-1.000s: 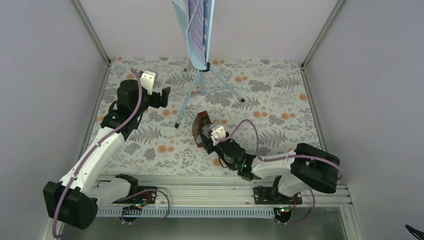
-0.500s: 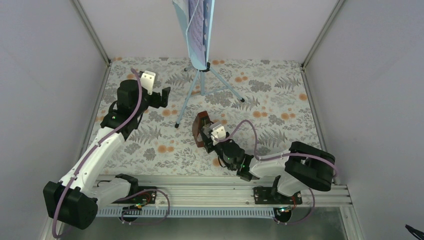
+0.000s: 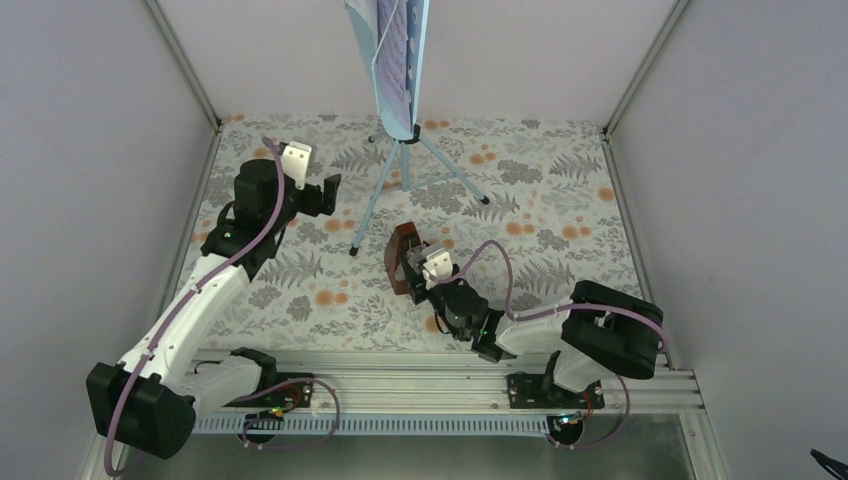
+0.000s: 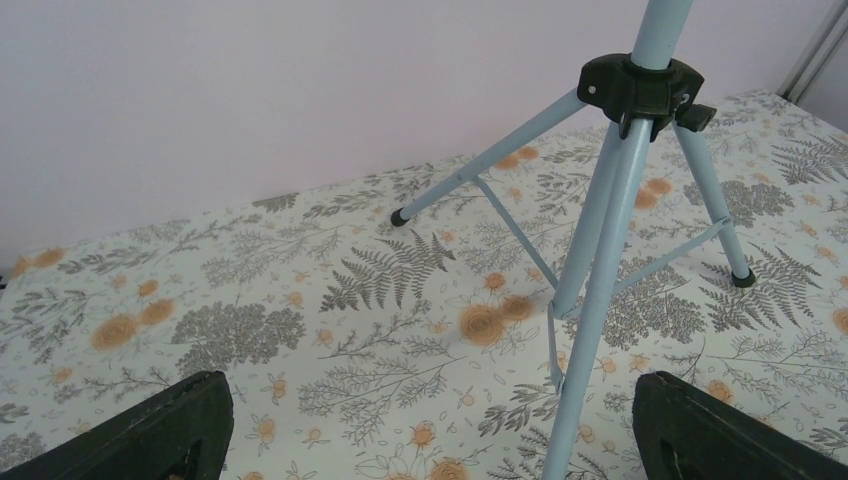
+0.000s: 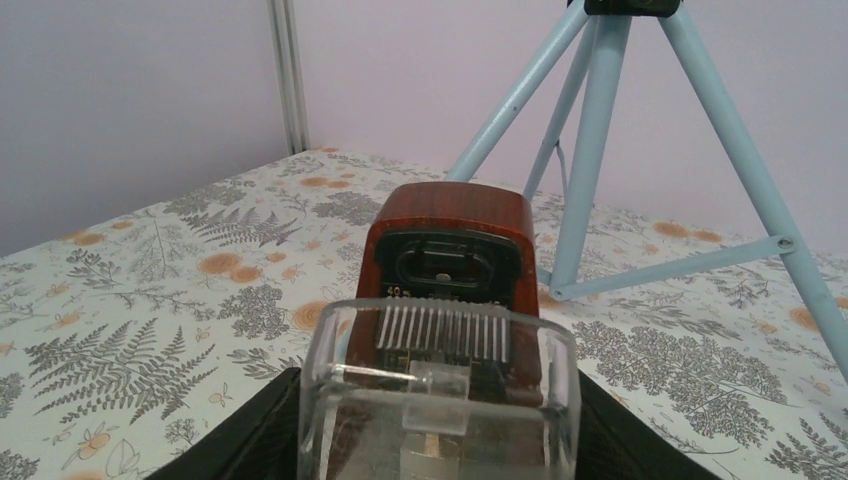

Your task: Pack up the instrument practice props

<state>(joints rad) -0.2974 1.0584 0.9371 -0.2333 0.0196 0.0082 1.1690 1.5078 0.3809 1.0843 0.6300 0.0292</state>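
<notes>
Floral-and-fern printed cloth [image 3: 560,200] covers the table, closed in by plain pale walls. Seen from above, a pale-blue music stand with tripod legs [image 3: 405,165] stands toward 12 o'clock. Its perforated desk rises out of the top of the view and carries white and lilac printed sheet-music pages [image 3: 392,50]. A small reddish-brown wooden pyramid metronome [image 3: 400,262] stands upright near the middle of the cloth, at about 6 o'clock from the stand's feet and apart from them.

The right gripper [image 3: 415,268] reaches in from 4 o'clock and is closed on the metronome. In its wrist view the black fingers [image 5: 250,440] press both sides of the clear front part, with the wooden top pointing up in front of the tripod.

The left gripper [image 3: 332,195] hangs at 10 o'clock, just beside the tripod's nearest leg, with its jaws spread wide and holding nothing.
</notes>
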